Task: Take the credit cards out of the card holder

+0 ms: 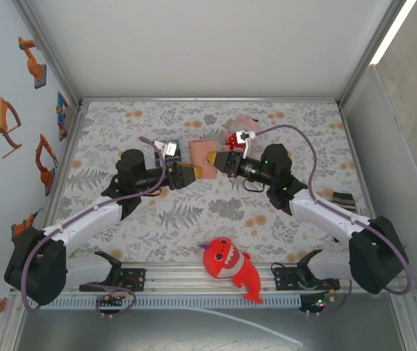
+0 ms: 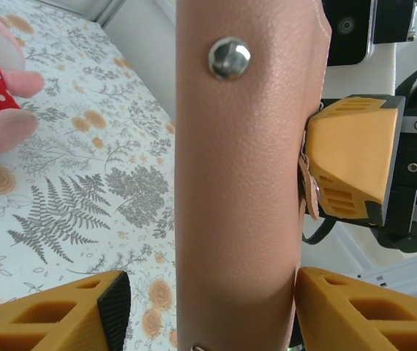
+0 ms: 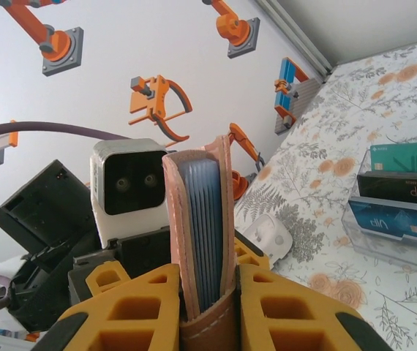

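Observation:
The tan-brown card holder (image 1: 203, 155) hangs above the middle of the table between both grippers. My right gripper (image 1: 216, 162) is shut on its right edge. The right wrist view shows the holder (image 3: 201, 219) edge-on, clamped in that gripper (image 3: 207, 292), with blue-grey leaves inside. I cannot tell whether credit cards sit among them. In the left wrist view its leather face (image 2: 238, 183), with a metal snap, stands between the fingers of my left gripper (image 2: 212, 292). The right-hand finger (image 2: 362, 307) touches its edge and the left pad (image 2: 113, 307) stands apart from it. My left gripper (image 1: 192, 173) is open.
A clear rack (image 3: 399, 197) with teal, black and blue cards stands on the floral cloth, just behind the left gripper (image 1: 172, 150). A pink plush with red dots (image 1: 241, 128) lies behind the holder. A red shark plush (image 1: 230, 267) sits at the near rail. A dark item (image 1: 344, 199) lies right.

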Available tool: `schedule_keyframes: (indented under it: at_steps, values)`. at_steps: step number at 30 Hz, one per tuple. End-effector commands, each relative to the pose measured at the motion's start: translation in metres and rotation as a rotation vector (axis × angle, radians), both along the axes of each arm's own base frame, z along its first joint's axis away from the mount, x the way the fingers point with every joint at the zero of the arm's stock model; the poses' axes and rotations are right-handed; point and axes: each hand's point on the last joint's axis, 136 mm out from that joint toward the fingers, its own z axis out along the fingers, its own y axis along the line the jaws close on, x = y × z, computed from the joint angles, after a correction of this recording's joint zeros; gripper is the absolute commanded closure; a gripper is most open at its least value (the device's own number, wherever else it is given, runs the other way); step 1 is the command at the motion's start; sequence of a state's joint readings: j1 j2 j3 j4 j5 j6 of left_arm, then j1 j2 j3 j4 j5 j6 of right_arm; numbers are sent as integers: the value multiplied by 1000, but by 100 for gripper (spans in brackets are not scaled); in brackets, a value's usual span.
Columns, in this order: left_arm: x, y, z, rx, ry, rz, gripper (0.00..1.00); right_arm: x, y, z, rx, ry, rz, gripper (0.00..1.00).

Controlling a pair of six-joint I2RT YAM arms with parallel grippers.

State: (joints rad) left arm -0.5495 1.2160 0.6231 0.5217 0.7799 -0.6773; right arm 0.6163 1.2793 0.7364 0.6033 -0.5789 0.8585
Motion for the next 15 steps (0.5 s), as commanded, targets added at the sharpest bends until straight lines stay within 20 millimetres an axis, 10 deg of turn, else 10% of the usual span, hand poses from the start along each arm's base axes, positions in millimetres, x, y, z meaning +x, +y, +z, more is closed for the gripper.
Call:
schedule_keyframes:
  at_steps: [1,10,15]
  values:
    - [-5,-5,4,-39,-2,-42,39,1,1,34,83,-70,13,100]
    - [1,-10,13,-81,-15,-43,63,5,3,17,67,-33,14,98]
    - [2,-10,12,-47,-12,-44,78,9,-1,10,56,-21,-11,69]
